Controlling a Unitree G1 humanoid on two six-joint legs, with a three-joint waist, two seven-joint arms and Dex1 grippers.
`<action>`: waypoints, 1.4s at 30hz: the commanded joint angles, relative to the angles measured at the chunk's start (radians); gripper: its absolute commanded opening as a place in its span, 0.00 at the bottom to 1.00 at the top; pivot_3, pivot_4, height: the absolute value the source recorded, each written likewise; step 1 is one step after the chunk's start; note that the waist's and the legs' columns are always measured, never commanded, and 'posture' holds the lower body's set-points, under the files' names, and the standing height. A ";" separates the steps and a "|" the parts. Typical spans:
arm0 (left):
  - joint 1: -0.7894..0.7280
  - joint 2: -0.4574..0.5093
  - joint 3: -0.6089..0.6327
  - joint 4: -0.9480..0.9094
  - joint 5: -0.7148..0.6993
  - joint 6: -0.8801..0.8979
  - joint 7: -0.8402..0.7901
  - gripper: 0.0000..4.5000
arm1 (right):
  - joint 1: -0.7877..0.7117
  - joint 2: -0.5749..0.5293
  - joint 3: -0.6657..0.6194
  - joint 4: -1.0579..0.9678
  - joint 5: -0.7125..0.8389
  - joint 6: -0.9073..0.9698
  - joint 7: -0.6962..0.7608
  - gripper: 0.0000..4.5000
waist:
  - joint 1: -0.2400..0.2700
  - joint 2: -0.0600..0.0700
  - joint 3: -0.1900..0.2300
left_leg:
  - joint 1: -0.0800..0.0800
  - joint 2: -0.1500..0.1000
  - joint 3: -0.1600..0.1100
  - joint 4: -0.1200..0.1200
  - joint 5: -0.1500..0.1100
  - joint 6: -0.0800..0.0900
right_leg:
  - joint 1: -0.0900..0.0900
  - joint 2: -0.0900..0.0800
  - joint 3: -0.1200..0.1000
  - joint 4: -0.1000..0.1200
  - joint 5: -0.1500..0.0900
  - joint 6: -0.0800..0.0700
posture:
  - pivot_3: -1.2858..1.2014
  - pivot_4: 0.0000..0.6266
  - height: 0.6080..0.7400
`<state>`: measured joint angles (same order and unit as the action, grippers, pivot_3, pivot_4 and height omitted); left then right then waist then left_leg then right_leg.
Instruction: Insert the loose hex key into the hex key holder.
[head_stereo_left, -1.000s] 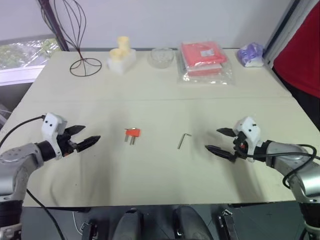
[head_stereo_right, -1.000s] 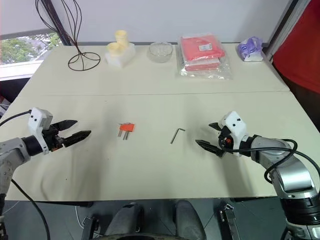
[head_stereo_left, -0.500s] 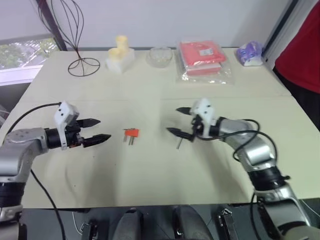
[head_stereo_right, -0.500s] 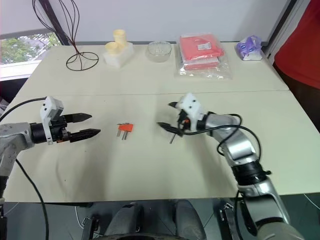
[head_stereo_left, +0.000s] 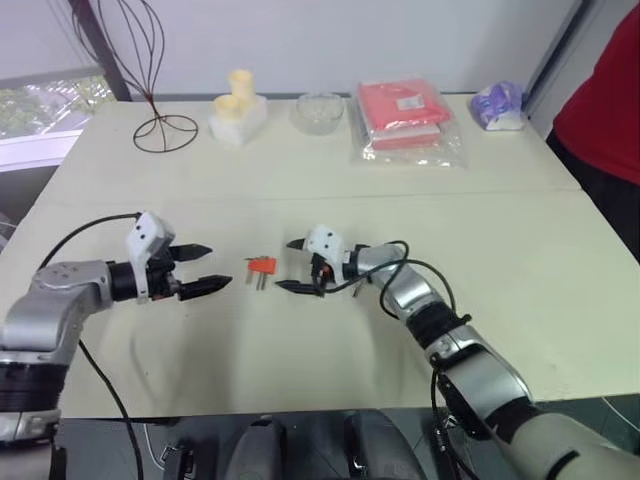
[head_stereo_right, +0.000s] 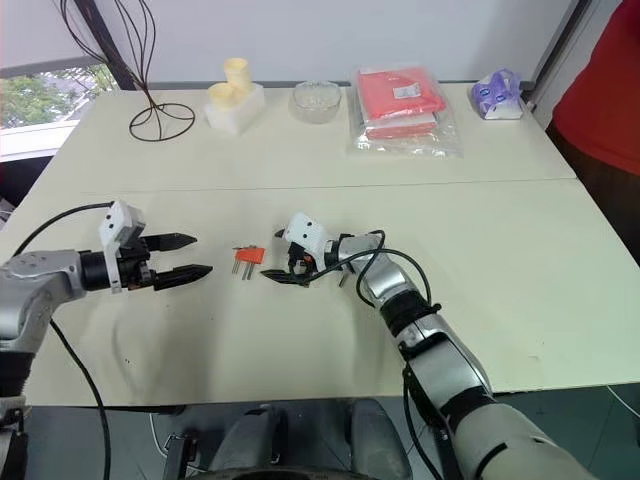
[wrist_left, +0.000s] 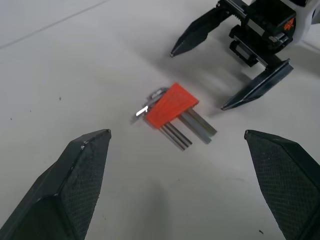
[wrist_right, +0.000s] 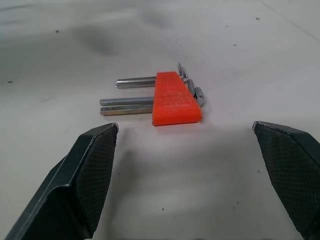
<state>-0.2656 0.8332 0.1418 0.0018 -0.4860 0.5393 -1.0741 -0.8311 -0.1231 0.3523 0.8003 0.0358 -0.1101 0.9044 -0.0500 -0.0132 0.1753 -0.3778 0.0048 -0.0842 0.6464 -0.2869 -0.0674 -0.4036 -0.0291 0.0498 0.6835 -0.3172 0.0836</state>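
Hex key holder (head_stereo_left: 262, 265): lying flat on the table (head_stereo_left: 520, 260). Left gripper (head_stereo_left: 203, 269) and right gripper (head_stereo_left: 291, 266): flanking it, both spread wide, gripping nothing. Loose hex key (head_stereo_right: 343, 278): lying beyond the right gripper, partly hidden.

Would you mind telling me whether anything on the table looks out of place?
Nothing is spilled or damaged. One oddity: both open tools, the left tool and the right tool, face the hex key holder, while the loose hex key lies untouched by the right forearm.
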 joint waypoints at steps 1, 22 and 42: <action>0.020 -0.007 0.045 -0.056 -0.020 0.004 0.030 0.99 | -0.060 0.037 -0.022 0.094 -0.024 -0.082 -0.005 1.00 | -0.001 0.000 0.000 | 0.000 0.000 0.000 0.000 0.000 0.000 | 0.000 0.000 0.000 0.000 0.000 0.000 | 0.52 0.24 1.00; 0.068 -0.061 0.046 -0.081 -0.007 -0.023 0.114 1.00 | -0.149 0.081 -0.067 0.286 -0.128 -0.225 0.002 0.22 | -0.019 0.000 0.000 | 0.002 0.001 0.000 0.000 0.000 0.000 | 0.001 0.000 0.000 0.002 0.000 0.000 | 0.52 0.24 1.00; -0.452 -0.238 -0.054 0.324 -0.130 0.118 -0.096 1.00 | -0.112 -0.327 -0.045 -0.252 -0.428 -0.667 -0.263 0.22 | -0.021 0.000 0.000 | -0.003 -0.005 0.000 0.002 0.000 -0.001 | -0.003 0.001 0.000 0.002 0.000 0.000 | 0.52 0.24 1.00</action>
<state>-0.6886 0.5901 0.0994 0.3019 -0.6346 0.6837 -1.1313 -0.9259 -0.4503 0.3167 0.5861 -0.3901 -0.7555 0.6826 -0.0712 -0.0129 0.1756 -0.3806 -0.0001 -0.0842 0.6483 -0.2863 -0.0685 -0.4065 -0.0278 0.0494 0.6858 -0.3169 0.0837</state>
